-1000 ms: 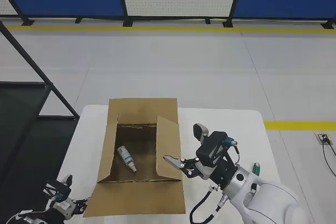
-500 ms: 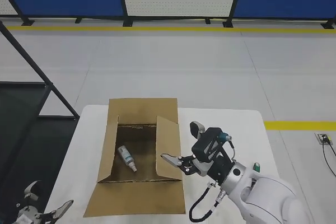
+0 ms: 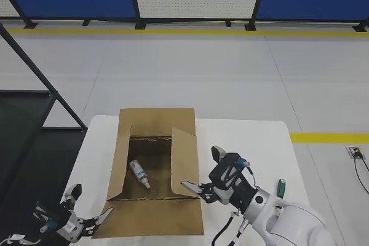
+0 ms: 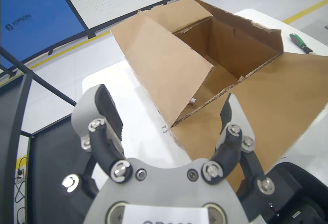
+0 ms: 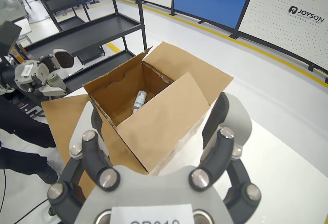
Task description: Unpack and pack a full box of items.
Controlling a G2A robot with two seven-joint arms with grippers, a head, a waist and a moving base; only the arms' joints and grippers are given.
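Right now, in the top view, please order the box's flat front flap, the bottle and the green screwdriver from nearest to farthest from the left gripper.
Measured from the left gripper, near the table front-left corner:
1. The flat front flap, just beside one fingertip.
2. The bottle, lying inside the box.
3. The green screwdriver, on the table's right side.

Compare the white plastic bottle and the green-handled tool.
The white plastic bottle lies on the floor of the brown cardboard box; the green-handled tool lies outside it on the white table. The bottle is pale with a teal label; the tool is green and black. Both lie flat, unheld.
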